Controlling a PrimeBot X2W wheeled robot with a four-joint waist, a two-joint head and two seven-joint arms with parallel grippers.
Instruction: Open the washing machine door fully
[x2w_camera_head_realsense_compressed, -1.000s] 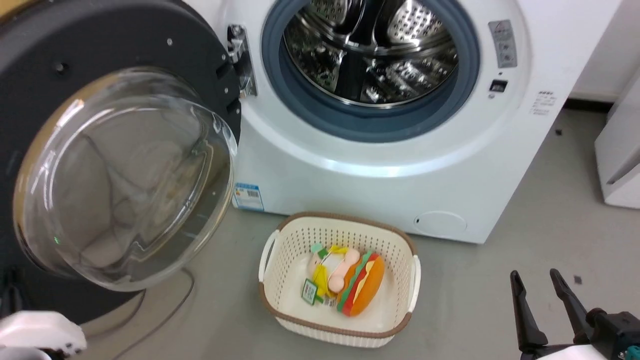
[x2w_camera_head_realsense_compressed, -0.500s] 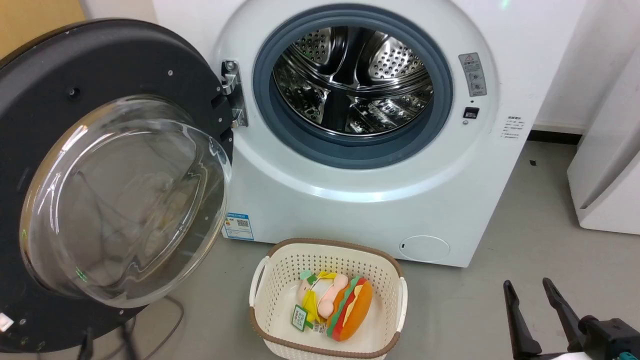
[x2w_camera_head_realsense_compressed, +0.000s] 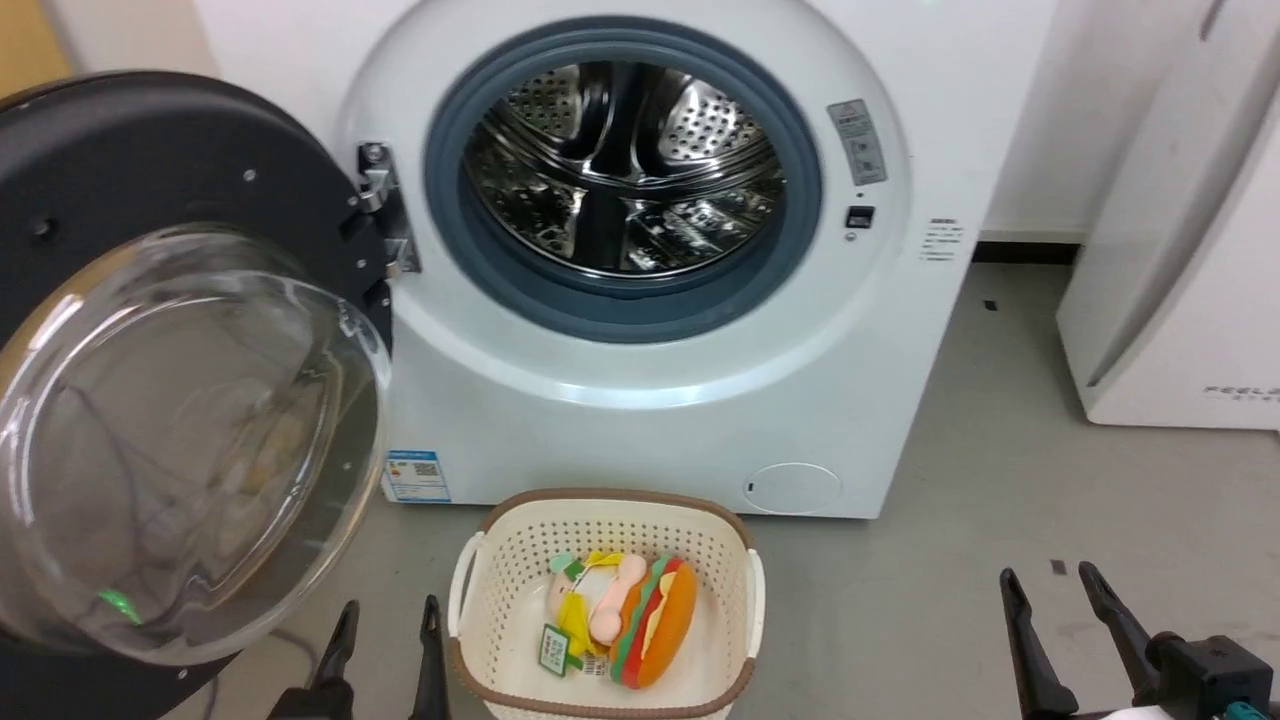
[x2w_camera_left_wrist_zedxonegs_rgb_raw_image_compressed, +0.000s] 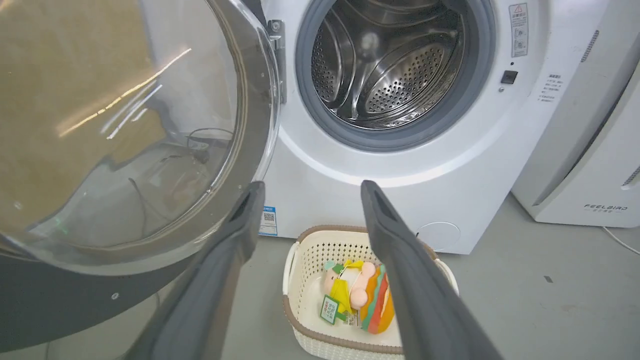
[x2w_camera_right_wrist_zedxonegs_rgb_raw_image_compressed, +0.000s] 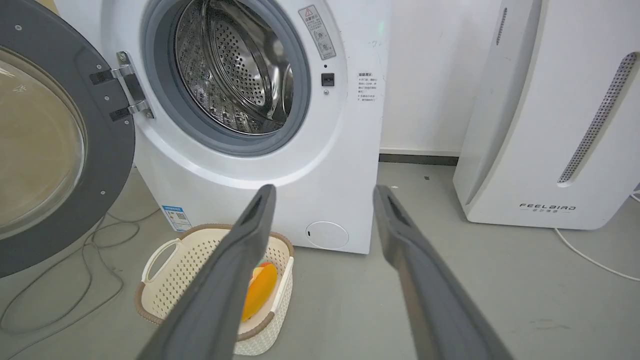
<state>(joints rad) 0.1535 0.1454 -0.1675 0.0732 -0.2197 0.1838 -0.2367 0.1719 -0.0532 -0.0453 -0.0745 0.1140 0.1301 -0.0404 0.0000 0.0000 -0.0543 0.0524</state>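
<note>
Since a second ago the head camera has swung and drawn back, so the white washing machine now sits further left in its view. The pale forearm at the lower left corner is gone, and the left hand now rises from the bottom edge instead.

The washing machine door stands swung wide on its hinge at the left of the opening. Its inner face and bulging glass window are turned towards the robot. The steel drum and grey rubber ring are fully exposed.

The left hand is just beside the cream basket, below the door's glass and clear of it. Its fingers are spread and hold nothing. The right hand is at the lower right over the grey floor, also spread and empty.

The basket stands on the floor in front of the machine and holds a plush hot dog against a smaller soft toy. A white appliance stands to the machine's right.
</note>
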